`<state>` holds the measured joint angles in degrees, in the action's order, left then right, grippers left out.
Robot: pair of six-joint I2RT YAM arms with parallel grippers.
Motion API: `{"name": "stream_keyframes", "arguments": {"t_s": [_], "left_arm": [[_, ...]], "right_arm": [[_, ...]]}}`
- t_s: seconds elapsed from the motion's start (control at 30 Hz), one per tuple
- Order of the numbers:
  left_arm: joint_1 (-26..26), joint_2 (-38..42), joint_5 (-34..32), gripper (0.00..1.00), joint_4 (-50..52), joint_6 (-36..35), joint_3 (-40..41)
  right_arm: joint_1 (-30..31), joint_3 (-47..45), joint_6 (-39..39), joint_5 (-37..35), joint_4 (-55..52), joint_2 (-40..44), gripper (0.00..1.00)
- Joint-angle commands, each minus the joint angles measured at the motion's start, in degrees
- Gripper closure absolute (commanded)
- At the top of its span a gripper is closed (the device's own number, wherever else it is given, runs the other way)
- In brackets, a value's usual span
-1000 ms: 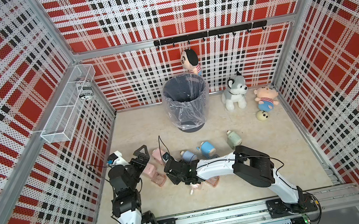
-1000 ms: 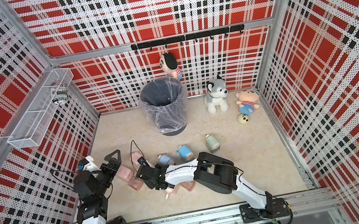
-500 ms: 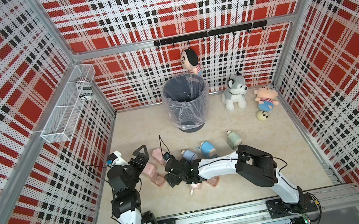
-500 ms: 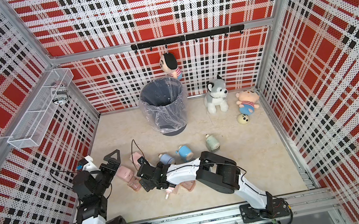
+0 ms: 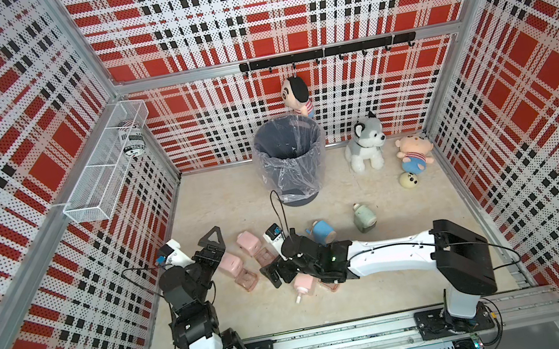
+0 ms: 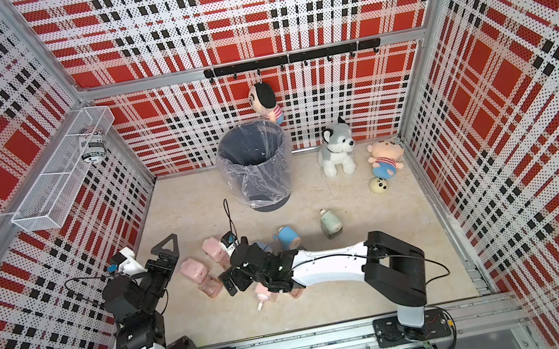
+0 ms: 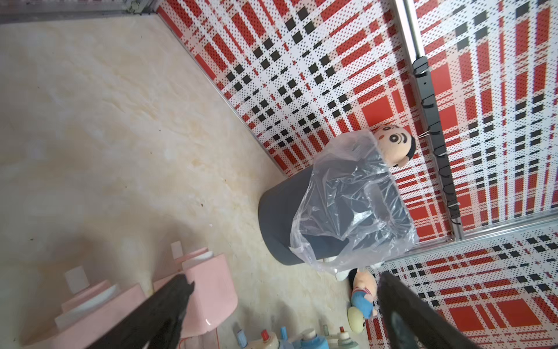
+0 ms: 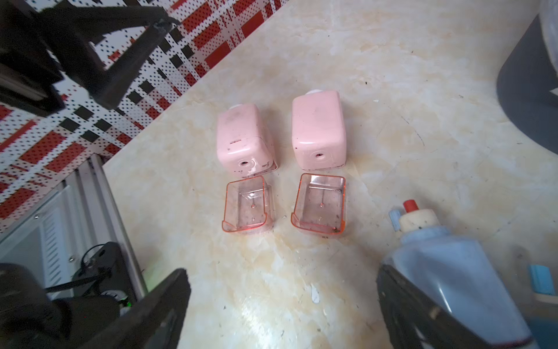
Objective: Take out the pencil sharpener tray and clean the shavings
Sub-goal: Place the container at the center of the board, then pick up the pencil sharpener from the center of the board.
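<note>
While right tool [image 8: 280,273] gapes, both trays [image 8: 320,205] lie ahead; untouched.

The right hand [image 8: 280,273] has opened. A second ago its jaws were partly open, low beside a pink sharpener [image 8: 317,133]; now they stand wide apart and hold nothing. The clear orange tray [image 8: 320,205] lies free on the worktop [image 8: 392,90], just in front of that sharpener. The hand has drawn back from it, and the right arm [image 5: 461,256] has shifted its elbow toward its own side. One blue sharpener [image 8: 447,272], open to the top views before, is now mostly under the wrist there.
</note>
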<state>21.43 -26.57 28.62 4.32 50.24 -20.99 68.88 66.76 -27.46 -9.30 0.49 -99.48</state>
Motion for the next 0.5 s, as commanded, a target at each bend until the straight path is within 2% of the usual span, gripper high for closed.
{"name": "stream_keyframes", "arguments": {"t_s": [0.0,0.13,0.23,0.33,0.47], "left_arm": [[0.2,1.6,-0.5,0.02,-0.6,2.9,-0.5],[-1.3,2.1,-1.0,0.02,-1.1,4.5,0.6],[-5.5,1.9,-4.3,0.02,-1.2,4.5,0.7],[-13.2,1.3,-10.4,0.02,-1.4,4.9,0.5],[-26.6,-1.2,-22.8,0.02,-2.2,5.5,-0.4]], "right_arm": [[0.3,-3.5,1.0,-2.0,1.9,5.6,0.0],[-0.4,-7.8,-0.6,-6.4,0.6,10.9,0.0],[-1.7,-11.9,-1.2,-7.7,0.5,14.8,0.0],[-5.1,-16.0,-2.8,-5.1,1.4,18.5,0.0],[-10.2,-21.1,-3.8,-0.1,4.2,22.7,0.0]]}}
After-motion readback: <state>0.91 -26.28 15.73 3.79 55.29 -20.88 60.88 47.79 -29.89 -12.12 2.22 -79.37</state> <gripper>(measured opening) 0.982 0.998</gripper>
